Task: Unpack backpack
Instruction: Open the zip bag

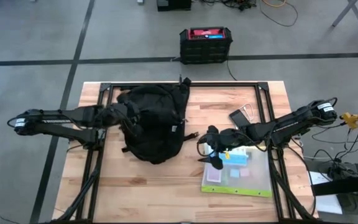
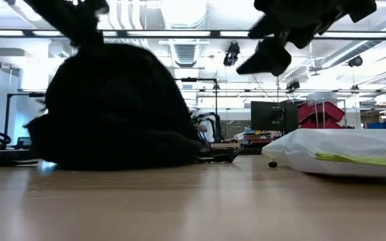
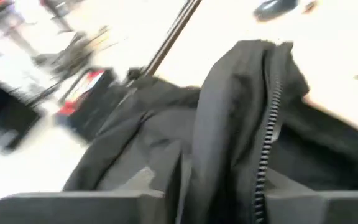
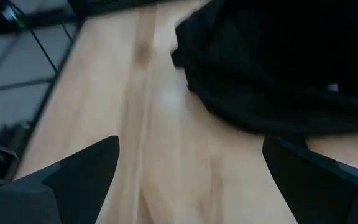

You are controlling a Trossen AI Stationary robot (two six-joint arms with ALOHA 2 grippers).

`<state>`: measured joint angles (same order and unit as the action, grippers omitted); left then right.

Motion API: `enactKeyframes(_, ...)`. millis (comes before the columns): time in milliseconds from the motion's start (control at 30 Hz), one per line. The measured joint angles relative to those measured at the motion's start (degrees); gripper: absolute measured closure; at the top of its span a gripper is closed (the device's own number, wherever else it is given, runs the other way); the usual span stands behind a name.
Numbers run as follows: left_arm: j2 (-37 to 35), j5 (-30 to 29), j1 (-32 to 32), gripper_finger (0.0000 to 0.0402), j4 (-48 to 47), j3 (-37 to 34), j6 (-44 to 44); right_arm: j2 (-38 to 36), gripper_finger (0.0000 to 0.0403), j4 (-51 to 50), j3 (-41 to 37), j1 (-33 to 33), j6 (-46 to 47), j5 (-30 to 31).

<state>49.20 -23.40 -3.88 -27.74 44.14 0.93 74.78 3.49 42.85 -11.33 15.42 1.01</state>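
The black backpack (image 1: 154, 127) lies on the table's middle, its lower bulk resting on the wood (image 2: 112, 114). My left gripper (image 1: 129, 118) reaches in from the left onto the backpack's left side and is shut on its fabric (image 3: 216, 205). My right gripper (image 1: 213, 152) hangs open above the table just right of the backpack (image 4: 278, 62), at the far left corner of a clear plastic pouch (image 1: 238, 173). Nothing lies between its fingers (image 4: 201, 180). The low view shows it raised above the tabletop (image 2: 273, 57). My left gripper pinches a raised fold of the backpack's fabric beside an open zip edge (image 3: 263, 155) between its two fingers. The fold stands up from the fingers while the rest of the backpack stays on the table. One layer or several, I cannot tell.
A clear pouch with coloured cards (image 2: 340, 150) lies at the near right. A dark phone (image 1: 238, 117) rests farther back on the right. Black frame rails (image 1: 263, 106) run along the table. A black-and-red box (image 1: 205, 43) stands on the floor beyond the far edge.
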Motion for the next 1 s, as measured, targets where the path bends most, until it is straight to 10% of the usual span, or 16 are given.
enactKeyframes(200, -0.39, 18.98, 0.38, 0.0206, 4.87, 0.79, -0.56, -0.04, 0.0018, -8.27, 0.01, -0.88, 1.61, -3.07)
enactKeyframes(467, 2.09, 13.2, 0.59, 0.0158, 6.16, -6.43, -4.85, -0.07, 0.0018, -21.51, 0.0, -5.56, 6.74, -2.71)
enactKeyframes(733, 9.75, 21.24, 0.85, 0.0176, 35.48, -13.54, -2.97, 0.39, 0.0018, -31.45, 0.02, -5.66, 10.85, 1.4)
enactKeyframes(1000, 23.69, 21.42, 1.13, 0.0199, 44.65, -11.37, -1.5, 3.98, 0.0018, -31.95, -0.48, -5.55, 8.7, 15.44)
